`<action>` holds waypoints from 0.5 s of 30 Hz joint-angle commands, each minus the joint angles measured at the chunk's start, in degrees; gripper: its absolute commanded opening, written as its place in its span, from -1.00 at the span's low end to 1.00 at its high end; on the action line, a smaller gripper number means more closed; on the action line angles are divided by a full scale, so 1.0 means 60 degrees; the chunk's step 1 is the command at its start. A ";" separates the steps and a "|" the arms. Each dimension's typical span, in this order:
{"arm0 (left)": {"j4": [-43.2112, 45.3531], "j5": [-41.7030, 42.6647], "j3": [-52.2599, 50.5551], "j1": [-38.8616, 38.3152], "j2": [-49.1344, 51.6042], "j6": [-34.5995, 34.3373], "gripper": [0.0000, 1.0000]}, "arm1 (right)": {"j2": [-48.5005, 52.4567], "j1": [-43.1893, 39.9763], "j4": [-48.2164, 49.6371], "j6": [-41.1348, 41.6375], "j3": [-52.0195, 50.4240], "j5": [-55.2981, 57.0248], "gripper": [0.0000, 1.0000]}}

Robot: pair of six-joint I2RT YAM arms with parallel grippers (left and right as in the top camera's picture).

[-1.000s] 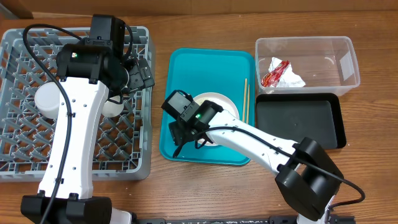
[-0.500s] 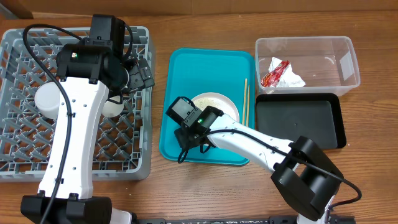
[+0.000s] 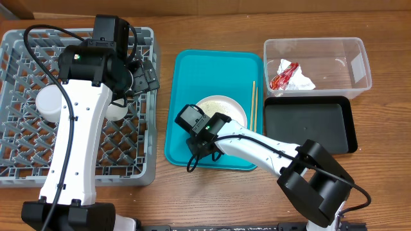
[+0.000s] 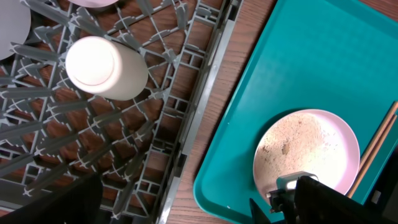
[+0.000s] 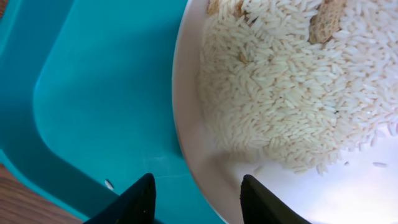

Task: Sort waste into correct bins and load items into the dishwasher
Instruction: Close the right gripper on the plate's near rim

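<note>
The white round plate [image 3: 226, 108] with pale rice grains [image 5: 280, 87] on it sits on the teal plastic serving tray [image 3: 212, 64], close to the tray's right edge and just beside the thin wooden chopsticks [image 3: 254, 102]. The right gripper [image 5: 198, 180] is at the plate's rim, on the side that faces the tray's near left corner; one finger [image 5: 134, 202] hangs over bare teal tray and the other finger [image 5: 267, 205] over the white inside of the plate, so the rim runs between them. The fingers stand apart and I see no pinch yet, so the gripper is not grasping the plate. From the gripper, the plate lies away and to the right; it is round, so there is no long side to line up with, only the thin rim to catch.

The right arm is the near one. The left gripper [image 3: 146, 77] is spread wide with nothing in it, over the right edge of the grey plastic dish rack [image 3: 77, 179], well apart from the plate.

I think the next move is to close on the rim and lift; the rice lies right up near that rim, so the plate should be kept flat. The shallow black rectangular tray [image 3: 308, 125] waits by the right edge of the surface; the clear plastic tub [image 3: 359, 64] sits behind it, at the far right corner.
</note>
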 commanded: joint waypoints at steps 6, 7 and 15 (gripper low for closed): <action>0.0007 0.0044 0.0066 -0.0004 0.0055 -0.0124 1.00 | 0.0040 0.0066 0.0066 -0.0058 -0.0131 -0.0109 -0.20; 0.0007 0.0044 0.0066 -0.0004 0.0055 -0.0124 1.00 | 0.0040 0.0066 0.0062 -0.0062 -0.0131 -0.0109 -0.21; 0.0007 0.0044 0.0066 -0.0004 0.0055 -0.0124 1.00 | 0.0073 0.0066 -0.0353 -0.0317 -0.0131 -0.0055 -0.23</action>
